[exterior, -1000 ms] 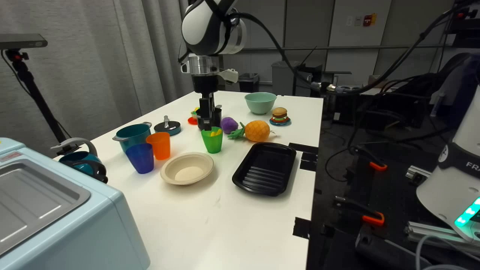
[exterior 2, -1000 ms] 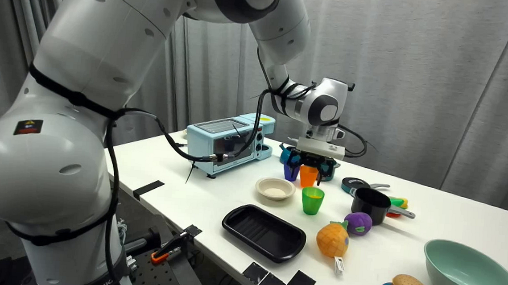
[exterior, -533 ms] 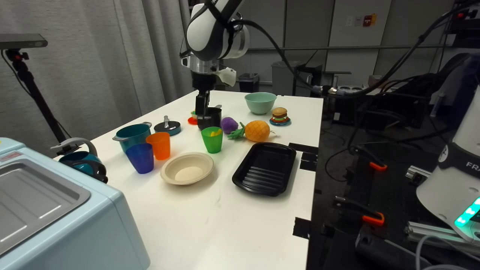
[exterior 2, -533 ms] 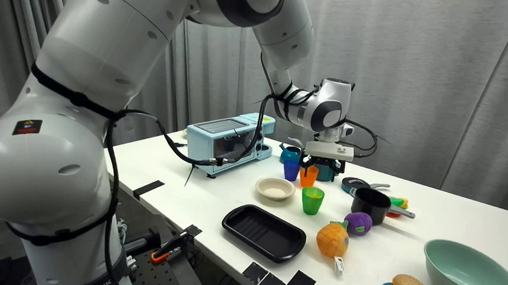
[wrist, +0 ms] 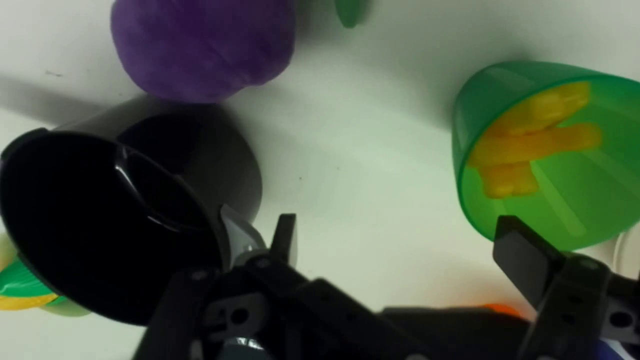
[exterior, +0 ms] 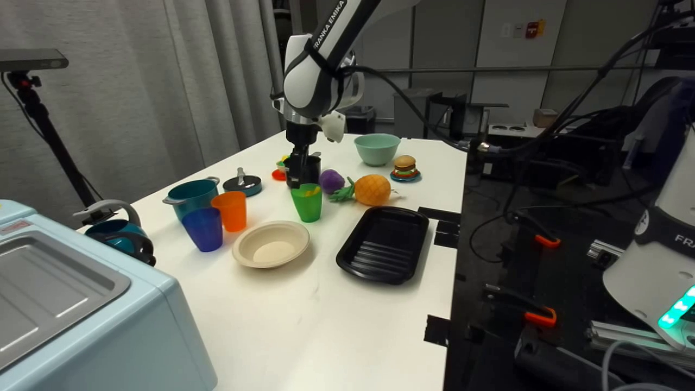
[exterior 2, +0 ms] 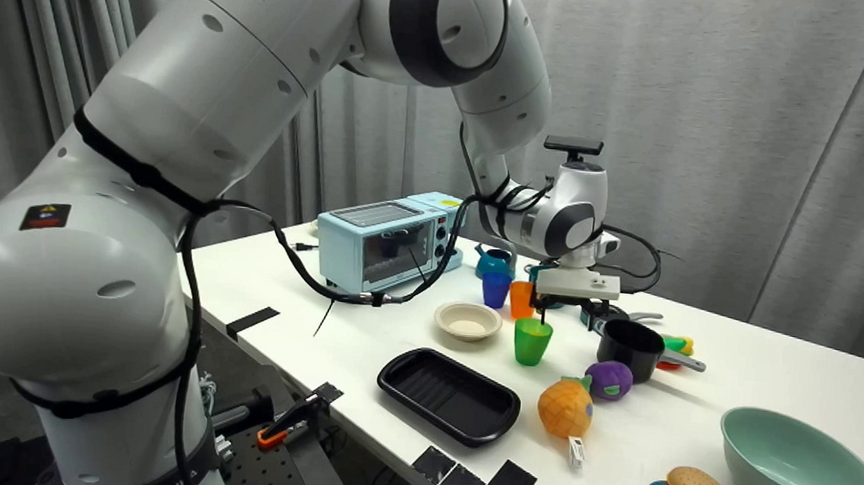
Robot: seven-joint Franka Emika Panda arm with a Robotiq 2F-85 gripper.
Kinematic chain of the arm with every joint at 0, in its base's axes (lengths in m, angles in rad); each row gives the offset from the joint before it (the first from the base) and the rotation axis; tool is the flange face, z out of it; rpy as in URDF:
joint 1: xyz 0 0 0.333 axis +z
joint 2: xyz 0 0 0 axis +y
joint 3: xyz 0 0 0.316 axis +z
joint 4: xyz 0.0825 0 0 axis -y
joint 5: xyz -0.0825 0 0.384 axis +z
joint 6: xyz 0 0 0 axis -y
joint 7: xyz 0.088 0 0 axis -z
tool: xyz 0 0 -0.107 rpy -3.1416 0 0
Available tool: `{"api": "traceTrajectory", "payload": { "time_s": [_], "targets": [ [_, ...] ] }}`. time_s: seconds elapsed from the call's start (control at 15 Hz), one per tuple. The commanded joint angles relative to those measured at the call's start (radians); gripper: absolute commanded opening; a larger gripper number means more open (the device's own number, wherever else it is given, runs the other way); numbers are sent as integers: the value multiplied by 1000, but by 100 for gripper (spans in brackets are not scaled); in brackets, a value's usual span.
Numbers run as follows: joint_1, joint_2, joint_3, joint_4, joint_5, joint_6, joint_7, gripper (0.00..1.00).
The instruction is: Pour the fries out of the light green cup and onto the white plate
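Observation:
The light green cup [exterior: 308, 207] stands upright on the table in both exterior views [exterior 2: 530, 347]. In the wrist view the cup [wrist: 590, 200] is at the right, with several yellow-orange fries [wrist: 540, 142] lying inside. The white plate [exterior: 271, 251] sits beside the cup with nothing in it [exterior 2: 468, 323]; only its edge [wrist: 628, 252] shows in the wrist view. My gripper [wrist: 396, 227] is open and empty above the table, between the cup and the black pot. One fingertip overlaps the cup's rim in the wrist view; I cannot tell whether it touches. The gripper [exterior 2: 567, 320] is behind the cup in an exterior view.
A black pot [exterior 2: 628, 351] and a purple toy [exterior 2: 609, 380] stand close to the gripper. An orange cup [exterior: 232, 210], a blue cup [exterior: 204, 230] and a teal pot [exterior: 191, 194] are past the plate. A black tray [exterior: 384, 244] and pineapple toy [exterior: 372, 189] lie nearby.
My gripper has moved down and, in an exterior view, rightward toward the black pot, its fingers now lower behind the cup. The cup, fries and plate have not moved.

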Motion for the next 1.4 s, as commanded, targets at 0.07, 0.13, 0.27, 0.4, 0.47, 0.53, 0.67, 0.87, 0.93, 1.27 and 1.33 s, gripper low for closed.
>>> {"api": "traceTrajectory", "payload": {
  "time_s": [0.07,0.13,0.27,0.4,0.47,0.53,0.67,0.87,0.93,1.27,1.33],
  "targets": [
    [-3,52,-12,83,-41,-30,25,100],
    [-6,49,-5,83,-39,-64,18,100],
    [-10,46,6,89,-35,-131,4,100],
    [-22,37,26,96,-21,-223,-26,100],
    [-20,35,26,100,-20,-253,-29,100],
    [-16,32,25,101,-20,-270,-27,100],
    [-16,33,28,113,-17,-309,-32,100],
    [1,4,34,57,-19,-289,-18,72],
    [2,2,38,53,-16,-294,-14,66],
    [13,-1,49,41,-15,-310,-6,27],
    [14,-2,49,39,-16,-310,-7,18]
  ]
}}
